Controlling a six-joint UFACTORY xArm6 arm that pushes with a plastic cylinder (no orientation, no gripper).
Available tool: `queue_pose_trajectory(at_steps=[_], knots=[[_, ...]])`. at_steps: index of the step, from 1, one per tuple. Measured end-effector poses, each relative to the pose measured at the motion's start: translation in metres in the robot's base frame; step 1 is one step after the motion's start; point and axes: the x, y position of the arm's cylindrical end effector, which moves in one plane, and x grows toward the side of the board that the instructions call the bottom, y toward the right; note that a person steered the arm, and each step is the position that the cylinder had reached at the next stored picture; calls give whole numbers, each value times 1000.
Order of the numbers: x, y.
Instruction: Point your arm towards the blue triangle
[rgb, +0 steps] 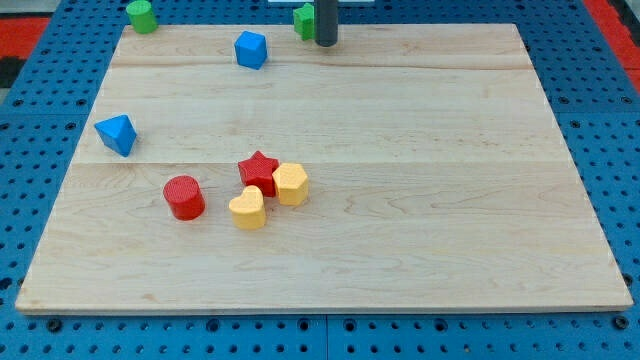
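The blue triangle (116, 134) lies near the left edge of the wooden board (400, 150). My tip (327, 44) stands at the view's top, near the board's top edge, far to the upper right of the blue triangle. A green block (302, 20) sits just left of the rod, partly hidden by it. A blue block (250, 49), roughly cube-shaped, lies left of my tip, between it and the triangle.
A green cylinder (141, 15) sits at the top left corner. A red star (259, 171), a yellow hexagon (291, 184) and a yellow heart (248, 209) cluster near the middle, touching. A red cylinder (184, 197) stands to their left.
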Motion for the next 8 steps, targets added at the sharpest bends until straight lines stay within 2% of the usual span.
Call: queue_pose_trajectory(at_steps=[7,8], knots=[[5,6],[18,4]])
